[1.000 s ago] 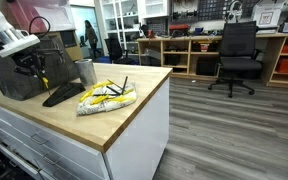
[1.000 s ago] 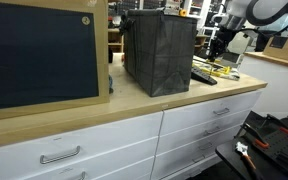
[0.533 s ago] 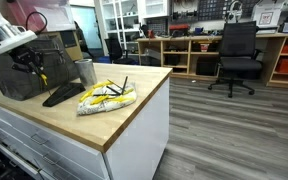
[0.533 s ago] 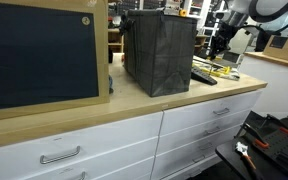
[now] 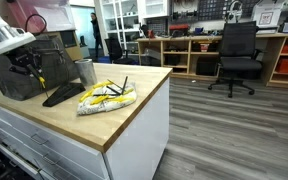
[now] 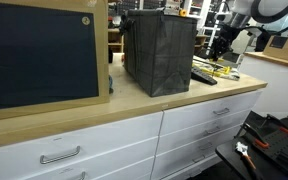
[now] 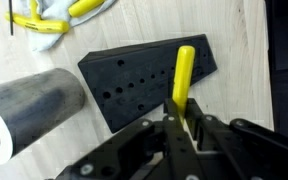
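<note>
Yellow stick (image 7: 183, 72) is sitting clamped between my 2 fingers (image 7: 170, 128); my gripper (image 7: 182, 125) is closing firmly on its near end, jaws almost together around it. Free end is pointing out over the black block (image 7: 134, 75) with rows of holes, which is lying flat on the wooden counter (image 7: 239, 30). Cannot tell whether stick tip is touching block. Grey cylinder (image 7: 32, 108) is standing just beside the block. Yellow-and-white bundle (image 7: 54, 14) is resting further off. In an exterior view, gripper (image 5: 33, 66) is hanging over the block (image 5: 62, 94), next to a black box (image 5: 14, 72).
</note>
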Robot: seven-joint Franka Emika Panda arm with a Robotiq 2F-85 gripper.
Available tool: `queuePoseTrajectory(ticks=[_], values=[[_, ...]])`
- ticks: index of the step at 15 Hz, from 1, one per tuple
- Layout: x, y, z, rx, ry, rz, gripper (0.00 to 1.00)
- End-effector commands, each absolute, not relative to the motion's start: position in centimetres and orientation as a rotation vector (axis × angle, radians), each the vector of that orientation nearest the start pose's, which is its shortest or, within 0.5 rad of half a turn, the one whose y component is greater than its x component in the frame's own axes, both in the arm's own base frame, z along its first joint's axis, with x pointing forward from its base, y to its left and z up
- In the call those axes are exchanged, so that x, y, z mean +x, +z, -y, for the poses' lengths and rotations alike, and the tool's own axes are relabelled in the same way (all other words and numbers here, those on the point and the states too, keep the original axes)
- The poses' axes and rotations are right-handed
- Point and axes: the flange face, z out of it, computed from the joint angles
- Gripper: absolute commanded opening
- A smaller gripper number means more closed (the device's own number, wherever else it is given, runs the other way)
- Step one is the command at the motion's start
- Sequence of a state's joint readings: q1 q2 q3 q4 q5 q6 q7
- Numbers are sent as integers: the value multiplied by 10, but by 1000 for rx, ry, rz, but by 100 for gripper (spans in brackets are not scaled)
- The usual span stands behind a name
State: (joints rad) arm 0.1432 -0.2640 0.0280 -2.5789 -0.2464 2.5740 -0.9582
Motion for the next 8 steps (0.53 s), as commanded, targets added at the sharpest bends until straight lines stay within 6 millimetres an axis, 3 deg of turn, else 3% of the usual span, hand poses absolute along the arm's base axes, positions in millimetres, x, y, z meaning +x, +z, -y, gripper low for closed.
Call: queuePoseTrajectory(ticks=[1, 2, 3, 8], values=[[432, 380, -75, -2660, -261, 2065, 4], [439, 376, -79, -2670, -273, 2066, 4], [438, 375, -79, -2670, -269, 2064, 15], [439, 373, -79, -2669, -263, 2064, 15]])
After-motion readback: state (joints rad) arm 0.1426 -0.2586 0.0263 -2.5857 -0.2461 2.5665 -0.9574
